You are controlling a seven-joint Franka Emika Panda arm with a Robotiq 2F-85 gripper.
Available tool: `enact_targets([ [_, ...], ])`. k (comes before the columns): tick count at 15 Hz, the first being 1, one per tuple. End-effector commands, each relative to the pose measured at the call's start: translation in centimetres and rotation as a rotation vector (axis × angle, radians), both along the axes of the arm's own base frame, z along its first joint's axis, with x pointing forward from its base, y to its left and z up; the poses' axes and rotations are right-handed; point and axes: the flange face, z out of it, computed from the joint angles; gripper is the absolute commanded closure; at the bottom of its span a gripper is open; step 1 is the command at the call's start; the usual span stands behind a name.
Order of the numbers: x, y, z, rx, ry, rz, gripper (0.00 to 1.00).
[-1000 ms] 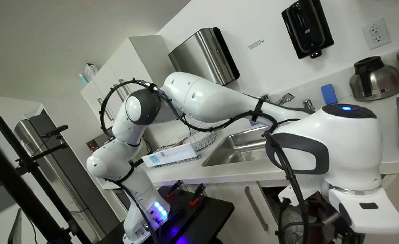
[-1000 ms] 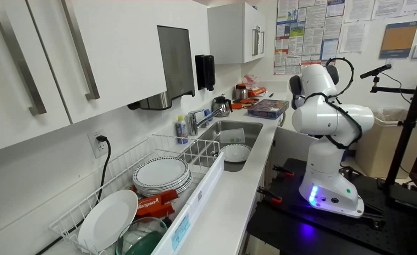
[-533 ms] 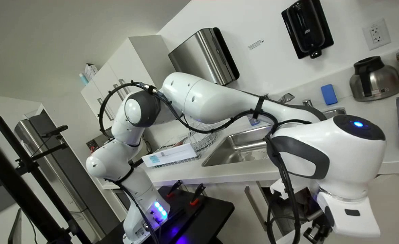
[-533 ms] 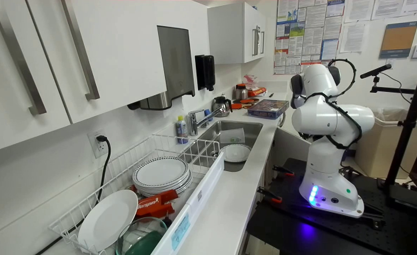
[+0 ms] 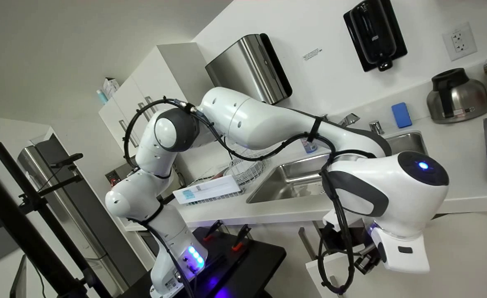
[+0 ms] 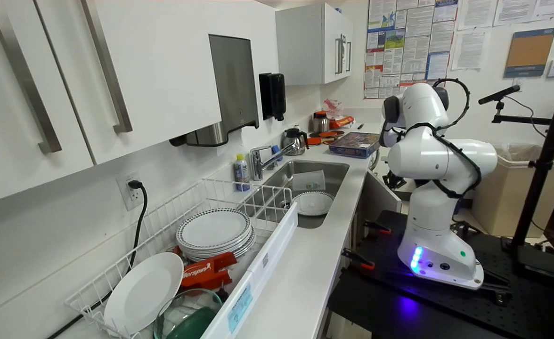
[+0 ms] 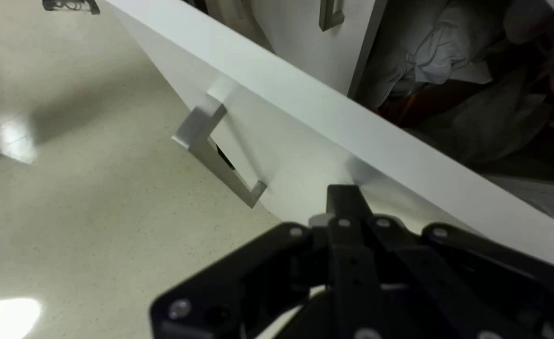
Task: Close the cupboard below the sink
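Note:
The white cupboard's door [image 5: 463,252] stands partly open below the counter. It also shows in an exterior view [image 6: 379,195] and in the wrist view [image 7: 300,150], with a silver bar handle [image 7: 225,169] on its outer face. My gripper [image 7: 347,195] is shut with nothing between its fingertips. The tips are at the door's outer face near its top edge, seemingly touching it. The gripper also shows in both exterior views [image 5: 365,265] [image 6: 392,181]. The steel sink [image 5: 285,186] [image 6: 340,176] is above the cupboard, partly behind my arm in an exterior view.
The neighbouring cupboard door [image 7: 314,42] is shut beside the opening. Pale bags [image 7: 439,61] lie inside the dark cupboard. The black robot table [image 5: 264,252] stands in front of the cabinets. A dish rack [image 6: 201,207] and a boxed game [image 6: 356,144] are on the counter.
The cupboard door has swung from wide open toward the cabinet. My gripper has moved with it, leftward in an exterior view, and more of the door's outer face shows there.

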Motion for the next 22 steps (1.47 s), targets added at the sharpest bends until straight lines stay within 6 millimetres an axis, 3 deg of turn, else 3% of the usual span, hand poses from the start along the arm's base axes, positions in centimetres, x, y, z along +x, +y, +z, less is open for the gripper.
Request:
enact_targets([
  [1, 2.8, 2.2, 1.4, 0.0, -0.037, -0.037, 1.0],
  [9, 9.3, 6.5, 1.8, -0.084, -0.084, -0.015, 1.0],
  [14, 8.6, 7.6, 3.5, -0.159, -0.084, 0.008, 1.0],
  [16, 7.5, 8.2, 6.1, -0.22, -0.086, 0.067, 1.0],
  [22, 4.1, 8.9, 17.3, -0.366, -0.064, 0.407, 1.0],
])
